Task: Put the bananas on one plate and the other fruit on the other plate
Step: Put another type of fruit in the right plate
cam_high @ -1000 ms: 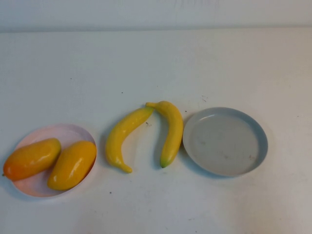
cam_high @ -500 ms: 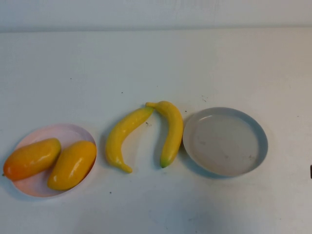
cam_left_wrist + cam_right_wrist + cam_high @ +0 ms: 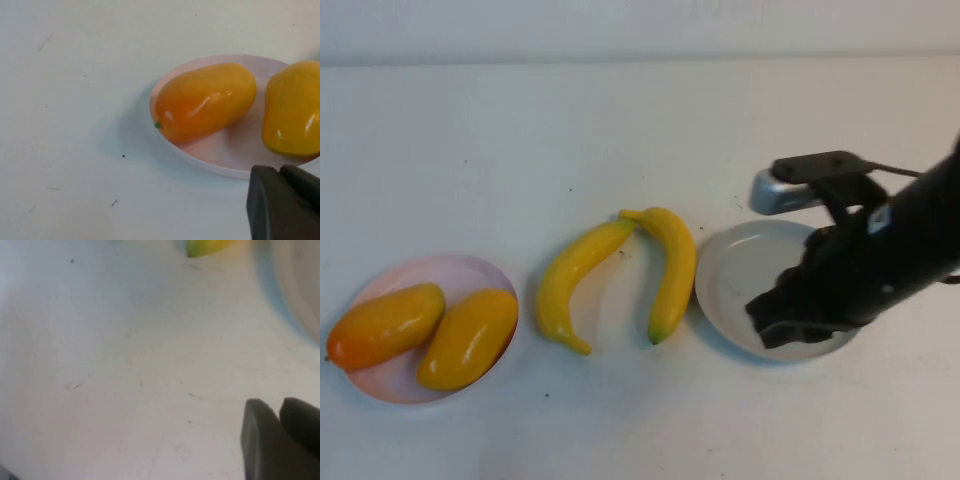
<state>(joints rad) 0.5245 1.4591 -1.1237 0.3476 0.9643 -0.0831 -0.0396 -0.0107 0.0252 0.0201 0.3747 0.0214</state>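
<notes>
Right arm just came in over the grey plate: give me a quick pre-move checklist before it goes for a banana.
1. Mangoes both on the pink plate: ok.
2. Grey-blue plate holds no fruit: ok.
3. Both bananas lie on the table between the plates, tips touching: ok, reachable.
4. Right gripper above the grey-blue plate, holding nothing: ok; fingers open enough to grasp: not yet.
5. Left gripper shut, beside the pink plate, clear of the bananas: ok.
</notes>
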